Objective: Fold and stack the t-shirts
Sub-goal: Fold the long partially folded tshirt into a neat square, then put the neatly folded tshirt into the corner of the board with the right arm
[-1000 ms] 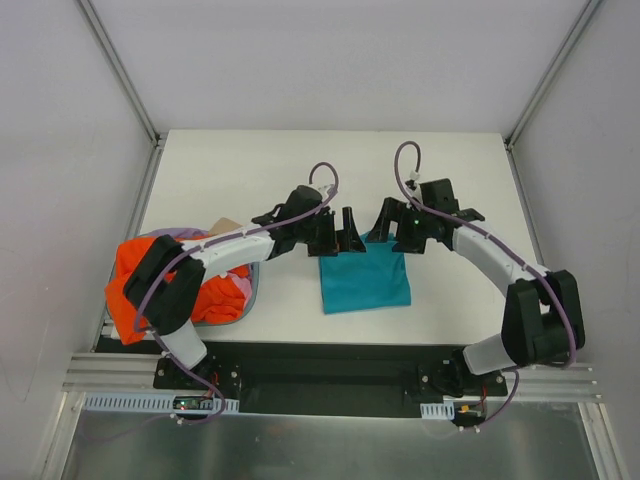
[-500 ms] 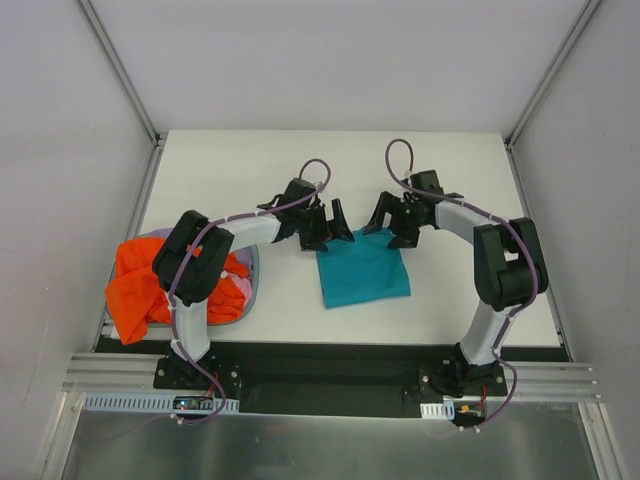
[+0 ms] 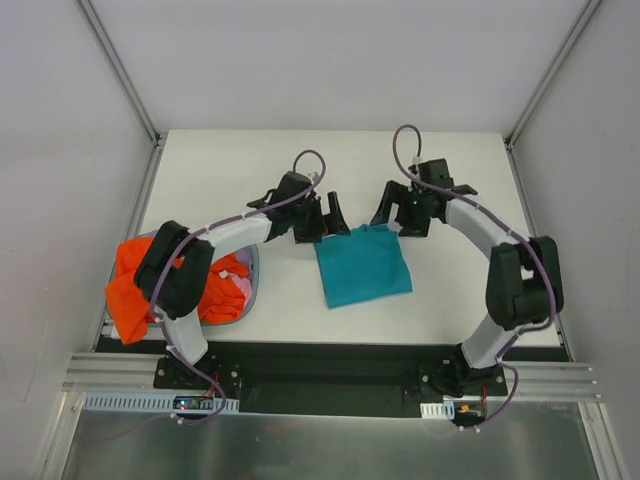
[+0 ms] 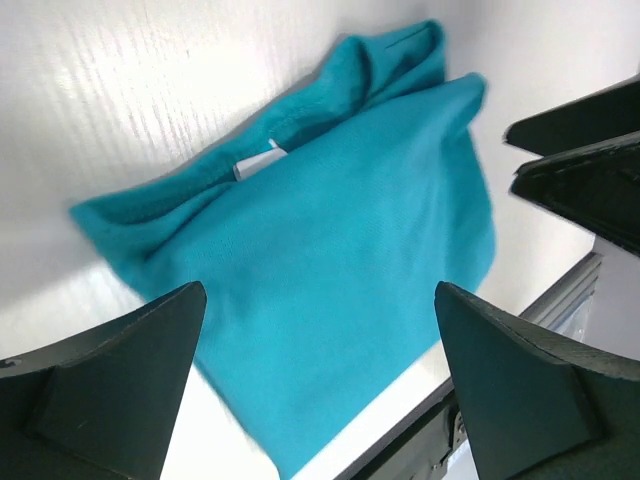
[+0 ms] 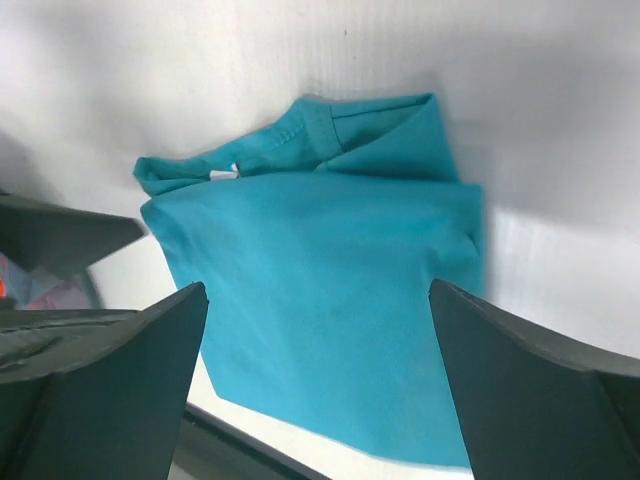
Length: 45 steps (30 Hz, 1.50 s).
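— Where's room?
— Bare table (image 3: 230,170) along the frame's top and lower right.
— What blocks?
— Left gripper (image 3: 322,220) and right gripper (image 3: 398,214), both spread, flank the teal shirt's (image 3: 364,268) top edge at centre; basket (image 3: 255,287) heaped with orange shirt (image 3: 140,290), left.

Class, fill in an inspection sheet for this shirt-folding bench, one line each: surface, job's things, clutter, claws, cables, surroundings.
surface: white table, no stains seen.
job's things: teal t-shirt folded flat at the centre; orange t-shirt and lavender-pink t-shirt bunched and unfolded in a grey-rimmed bin at the left.
clutter: nothing seen.
claws: left claw and right claw both open and empty, at the teal t-shirt's far edge; contact with the cloth cannot be told.
cables: left purple cable and right purple cable each loop above a wrist; no snag seen.
surroundings: white walls on three sides; metal rail along the near edge.
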{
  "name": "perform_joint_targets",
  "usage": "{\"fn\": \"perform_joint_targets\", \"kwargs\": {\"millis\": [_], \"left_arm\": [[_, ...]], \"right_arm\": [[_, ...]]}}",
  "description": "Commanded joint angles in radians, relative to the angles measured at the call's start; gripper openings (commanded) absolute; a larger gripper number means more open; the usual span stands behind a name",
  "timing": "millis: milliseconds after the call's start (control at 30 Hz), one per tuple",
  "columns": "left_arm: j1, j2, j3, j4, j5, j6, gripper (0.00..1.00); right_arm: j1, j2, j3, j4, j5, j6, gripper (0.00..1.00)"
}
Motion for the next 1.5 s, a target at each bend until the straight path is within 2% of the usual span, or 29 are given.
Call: {"fn": "perform_joint_targets", "kwargs": {"millis": [0, 33, 67, 167, 200, 300, 367, 467, 633, 667, 733, 767, 867, 1033, 1100, 1200, 1267, 1433, 1467], "left_arm": [[0.010, -0.312, -0.034, -0.052, -0.124, 0.080, 0.99], [0.010, -0.355, -0.050, -0.058, -0.132, 0.089, 0.99], [0.010, -0.441, -0.068, -0.068, -0.152, 0.102, 0.99], [0.010, -0.606, -0.159, -0.081, -0.198, 0.122, 0.99], [0.010, -0.645, -0.204, -0.098, -0.243, 0.125, 0.99], [0.010, -0.785, -0.293, -0.132, -0.335, 0.126, 0.99], [0.010, -0.842, -0.334, -0.150, -0.381, 0.123, 0.99], [0.010, -0.946, -0.395, -0.196, -0.454, 0.110, 0.99], [0.011, -0.991, -0.466, -0.250, -0.511, 0.093, 0.99], [0.011, -0.991, -0.467, -0.256, -0.512, 0.094, 0.99], [0.011, -0.981, -0.461, -0.270, -0.511, 0.103, 0.99], [0.011, -0.971, -0.460, -0.279, -0.503, 0.106, 0.99], [0.011, -0.951, -0.455, -0.292, -0.506, 0.113, 0.99], [0.013, -0.938, -0.450, -0.302, -0.520, 0.114, 0.99], [0.014, -0.932, -0.450, -0.302, -0.526, 0.116, 0.99], [0.014, -0.925, -0.447, -0.304, -0.528, 0.113, 0.99], [0.016, -0.919, -0.443, -0.302, -0.529, 0.113, 0.99], [0.017, -0.899, -0.435, -0.305, -0.523, 0.108, 0.99], [0.017, -0.894, -0.434, -0.304, -0.521, 0.110, 0.99]], "right_arm": [[0.043, -0.340, 0.015, -0.117, 0.246, -0.110, 0.97], [0.057, -0.393, -0.001, -0.135, 0.312, -0.124, 0.97], [0.071, -0.506, -0.051, -0.151, 0.447, -0.133, 0.97], [0.079, -0.666, -0.146, -0.142, 0.574, -0.083, 0.97], [0.073, -0.741, -0.201, -0.145, 0.591, -0.063, 0.97], [0.052, -0.801, -0.297, -0.148, 0.606, -0.055, 0.97], [0.044, -0.783, -0.298, -0.175, 0.494, -0.099, 0.97], [0.044, -0.700, -0.303, -0.203, 0.414, -0.116, 1.00], [0.044, -0.509, -0.271, -0.212, 0.381, -0.118, 0.88], [0.044, -0.481, -0.263, -0.209, 0.348, -0.118, 0.81], [0.044, -0.418, -0.245, -0.215, 0.319, -0.115, 0.74], [0.042, -0.354, -0.225, -0.217, 0.277, -0.121, 0.64], [0.044, -0.277, -0.212, -0.197, 0.205, -0.119, 0.54], [0.044, -0.163, -0.214, -0.166, 0.240, -0.104, 0.51], [0.042, -0.124, -0.217, -0.156, 0.233, -0.107, 0.47], [0.044, -0.085, -0.222, -0.134, 0.213, -0.107, 0.46], [0.045, -0.057, -0.220, -0.117, 0.167, -0.112, 0.36], [0.053, -0.044, -0.225, -0.077, 0.114, -0.090, 0.22], [0.054, -0.042, -0.222, -0.074, 0.119, -0.089, 0.15]]}}
